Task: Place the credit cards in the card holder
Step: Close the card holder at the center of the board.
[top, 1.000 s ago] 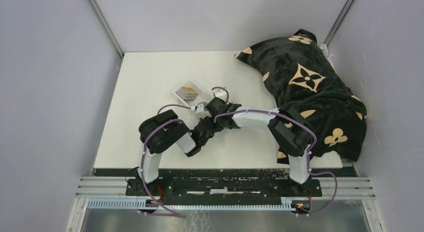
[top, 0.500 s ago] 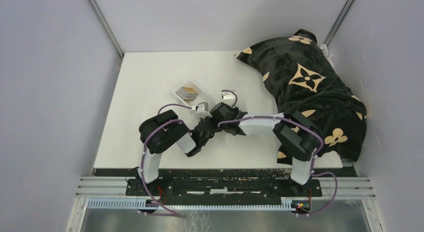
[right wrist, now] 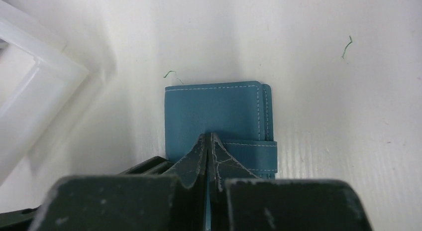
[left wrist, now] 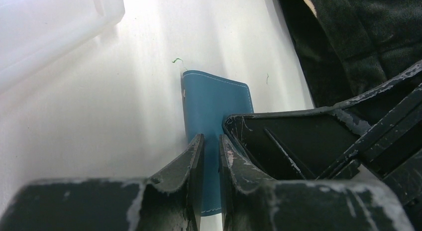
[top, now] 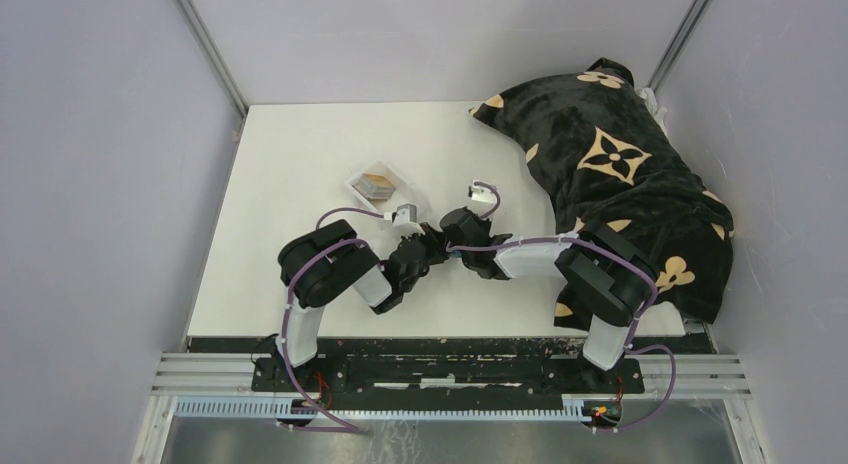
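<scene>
The teal card holder (right wrist: 214, 109) lies closed on the white table, its snap tab on the right edge. In the top view both grippers hide it. My left gripper (left wrist: 209, 137) has its jaws a narrow gap apart, with the near edge of the card holder (left wrist: 216, 96) between them. My right gripper (right wrist: 206, 135) is shut, and its tips rest on the card holder's top face just left of the tab. In the top view the left gripper (top: 428, 250) and right gripper (top: 447, 246) meet tip to tip. The credit cards (top: 377, 181), tan and grey, lie in a clear tray (top: 400, 192) behind them.
A black cloth with tan flower marks (top: 620, 174) covers the table's right side and hangs over its edge, close to the right arm's elbow. The clear tray's corner (right wrist: 30, 91) stands just left of the card holder. Grey walls enclose the table.
The right arm has tilted toward the right with its tips almost in place, and its jaws have stayed shut over the card holder. The left arm has stayed still.
</scene>
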`<state>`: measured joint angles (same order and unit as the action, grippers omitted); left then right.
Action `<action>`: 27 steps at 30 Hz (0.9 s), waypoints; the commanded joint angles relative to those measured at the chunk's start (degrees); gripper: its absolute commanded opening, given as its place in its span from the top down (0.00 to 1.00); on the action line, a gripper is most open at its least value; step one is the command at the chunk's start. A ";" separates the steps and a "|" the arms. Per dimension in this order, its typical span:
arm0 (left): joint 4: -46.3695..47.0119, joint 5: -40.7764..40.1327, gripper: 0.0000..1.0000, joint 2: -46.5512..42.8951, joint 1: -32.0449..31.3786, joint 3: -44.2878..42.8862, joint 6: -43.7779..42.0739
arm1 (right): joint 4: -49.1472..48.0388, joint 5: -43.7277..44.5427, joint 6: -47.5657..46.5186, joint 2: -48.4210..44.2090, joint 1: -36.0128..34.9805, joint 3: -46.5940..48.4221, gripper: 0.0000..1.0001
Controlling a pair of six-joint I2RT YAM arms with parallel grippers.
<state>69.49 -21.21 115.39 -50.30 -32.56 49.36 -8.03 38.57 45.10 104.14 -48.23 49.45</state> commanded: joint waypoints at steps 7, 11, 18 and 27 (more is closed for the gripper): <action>-1.14 1.69 0.77 0.65 -2.05 -1.41 -3.73 | 6.43 -9.93 6.05 8.84 4.92 -12.43 0.99; -1.24 1.69 0.77 0.58 -2.03 -1.24 -3.84 | 4.07 -10.75 7.60 9.77 6.12 -15.42 0.99; -0.90 1.77 0.77 0.47 -2.08 -0.80 -3.95 | 2.17 -10.93 9.59 10.75 7.26 -18.18 0.99; -0.92 1.52 0.77 -0.93 -2.01 -0.25 -4.88 | 1.90 -9.69 13.64 9.02 7.81 -21.35 0.99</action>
<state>69.19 -21.85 115.39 -51.27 -33.06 48.49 -36.27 30.15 60.47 104.57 -42.15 35.44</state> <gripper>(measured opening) 0.233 0.014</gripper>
